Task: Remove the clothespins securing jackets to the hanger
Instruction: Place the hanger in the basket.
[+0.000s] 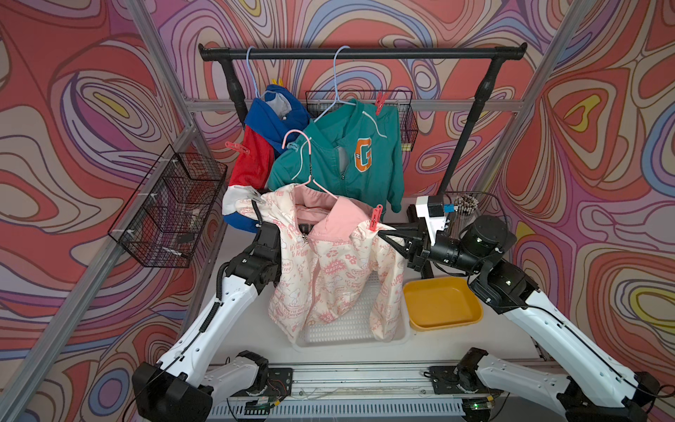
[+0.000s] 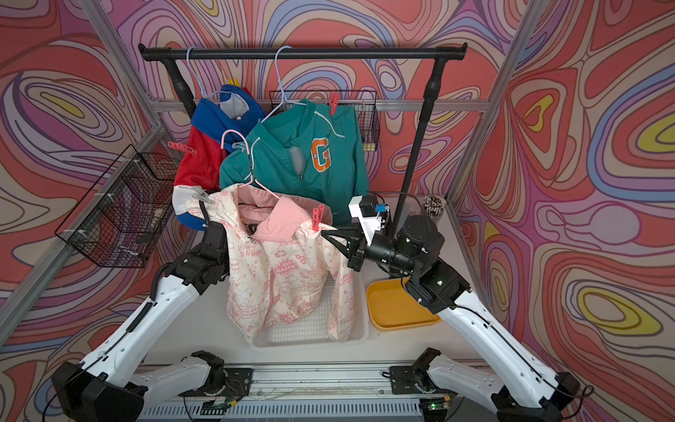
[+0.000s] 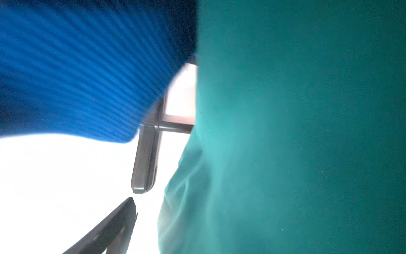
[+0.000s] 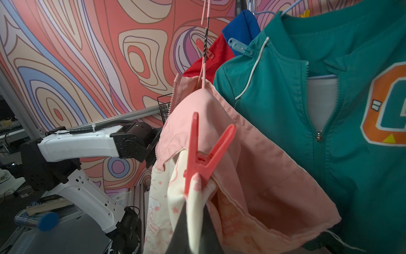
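Lettering: teal jacket [image 1: 328, 171] "G"; cream jacket [image 1: 321, 288] "GO GREEN" | left fingers [image 3: 114, 226] spread | right fingers [image 1: 394, 240] pinching cream jacket

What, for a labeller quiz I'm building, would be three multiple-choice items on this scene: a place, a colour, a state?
1. Where is the yellow tray?
A. Next to the white basket, on the robot's right.
B. On the floor outside the frame.
C. Inside a wire basket.

2. What colour is the clothespin nearest the right gripper?
A. Green.
B. Black.
C. Red.

3. How is the pink hanger placed?
A. Off the rail, its hook in the air.
B. Hooked on the rail.
C. Lying flat in the tray.

Answers:
1 A, the tray sits right beside the basket.
2 C, the pin on the pink jacket just above the shut jaws is red.
3 A, both top views show its hook well below the rail.
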`<state>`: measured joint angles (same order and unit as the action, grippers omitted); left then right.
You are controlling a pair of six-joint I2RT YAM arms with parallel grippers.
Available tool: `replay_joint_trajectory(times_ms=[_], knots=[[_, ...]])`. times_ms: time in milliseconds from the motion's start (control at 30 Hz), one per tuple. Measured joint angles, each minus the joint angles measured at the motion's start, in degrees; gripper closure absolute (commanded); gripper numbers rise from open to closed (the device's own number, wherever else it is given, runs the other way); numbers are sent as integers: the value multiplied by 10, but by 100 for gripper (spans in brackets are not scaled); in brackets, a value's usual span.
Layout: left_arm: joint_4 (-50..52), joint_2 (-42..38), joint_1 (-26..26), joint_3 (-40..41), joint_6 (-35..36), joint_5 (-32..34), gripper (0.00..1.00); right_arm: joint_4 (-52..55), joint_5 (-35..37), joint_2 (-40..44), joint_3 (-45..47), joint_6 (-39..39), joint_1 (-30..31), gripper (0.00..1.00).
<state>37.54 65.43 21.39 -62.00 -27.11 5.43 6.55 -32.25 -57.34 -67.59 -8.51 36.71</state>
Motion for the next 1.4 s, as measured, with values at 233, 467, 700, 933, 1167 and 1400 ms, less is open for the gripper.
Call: replay_joint_trajectory(times_ms=[233,467,700,933,1167,1400], knots=[[-1,3,29,10,-2,4,0,-10,-2,60,77,-13,-30,100],[-7,26,64,17,-2,12,0,-10,11,134,163,-40,-45,100],[-17,50,86,18,-7,25,0,-7,34,165,213,-67,-48,100],[-37,77,119,26,-21,41,0,12,61,206,246,-93,-48,100],[-47,116,179,26,-26,78,0,60,99,274,275,-126,-48,100],[-78,133,204,48,-41,84,0,97,115,305,278,-141,-48,100]])
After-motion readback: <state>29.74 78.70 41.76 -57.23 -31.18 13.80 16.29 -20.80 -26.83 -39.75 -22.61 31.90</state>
